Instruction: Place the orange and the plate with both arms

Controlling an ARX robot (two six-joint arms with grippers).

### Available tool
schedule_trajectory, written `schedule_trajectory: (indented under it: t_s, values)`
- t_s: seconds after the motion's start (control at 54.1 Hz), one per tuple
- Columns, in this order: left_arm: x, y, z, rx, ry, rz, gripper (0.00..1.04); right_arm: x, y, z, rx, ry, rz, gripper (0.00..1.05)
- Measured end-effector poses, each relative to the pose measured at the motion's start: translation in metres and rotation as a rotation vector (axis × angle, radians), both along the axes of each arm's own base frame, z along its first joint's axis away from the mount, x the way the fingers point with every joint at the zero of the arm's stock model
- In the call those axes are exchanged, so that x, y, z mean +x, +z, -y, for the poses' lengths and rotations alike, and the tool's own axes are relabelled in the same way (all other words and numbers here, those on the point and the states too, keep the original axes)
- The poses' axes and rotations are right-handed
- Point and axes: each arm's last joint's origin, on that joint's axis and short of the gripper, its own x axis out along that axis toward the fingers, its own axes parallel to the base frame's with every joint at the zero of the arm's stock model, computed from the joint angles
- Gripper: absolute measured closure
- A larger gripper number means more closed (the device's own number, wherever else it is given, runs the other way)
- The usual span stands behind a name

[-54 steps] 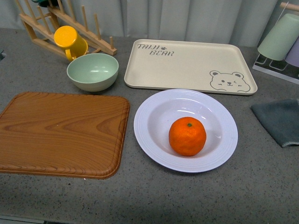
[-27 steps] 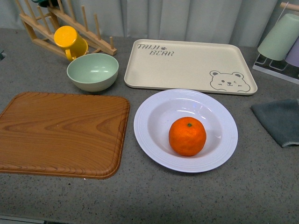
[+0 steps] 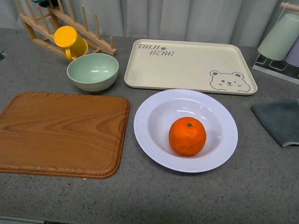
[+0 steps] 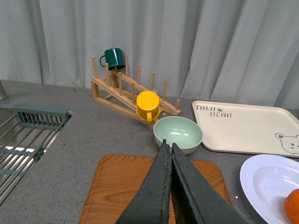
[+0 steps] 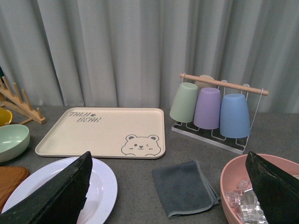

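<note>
Neither orange nor plate has moved in the last second: the orange [image 3: 187, 136] lies in the plate [image 3: 145, 135], ahead of and between my claws, the left claw [image 4: 167, 148] pressed together and empty, the right claw [image 5: 168, 161] spread wide and empty, so I judge the placing finished.

Left gripper [image 4: 168, 148]: two long fingers [image 4: 156, 191], matte dark grey-black with faint greenish cast. Each tapers from broad base to narrow rounded tip. Flat inner faces, lighter sheen along inner edges.
Right gripper [image 5: 168, 158]: fingers [image 5: 58, 196] same matte black, broad wedge shapes with blunt pointed tips. Surface faintly grainy, edges straight, plain and unmarked faces.
</note>
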Motion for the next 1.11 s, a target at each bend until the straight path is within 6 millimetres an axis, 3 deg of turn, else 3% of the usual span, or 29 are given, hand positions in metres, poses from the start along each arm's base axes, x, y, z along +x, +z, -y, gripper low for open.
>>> schedule_trajectory:
  t_s: [0.499,0.573,0.702,0.998,1.053,1.109]
  values:
    - [-0.014,-0.003,0.0,0.0,-0.002,-0.007,0.99,0.0,0.0,0.0,0.0,0.0,0.0,0.09]
    - [-0.014,-0.003,0.0,0.0,-0.002,-0.007,0.87,0.0,0.0,0.0,0.0,-0.001,-0.001,0.09]
    - [-0.014,-0.003,0.0,0.0,-0.002,-0.007,0.62,0.004,-0.006,0.003,-0.045,-0.199,-0.147,0.09]
    - [-0.014,-0.003,0.0,0.0,-0.002,-0.008,0.12,0.035,-0.01,0.028,0.099,-0.088,-0.308,0.09]
    - [-0.014,-0.003,0.0,0.001,-0.002,-0.008,0.05,0.045,-0.011,0.037,0.159,-0.055,-0.35,0.09]
    - [-0.014,-0.003,0.0,0.002,-0.002,-0.008,0.07,0.056,-0.012,0.046,0.228,-0.023,-0.395,0.09]
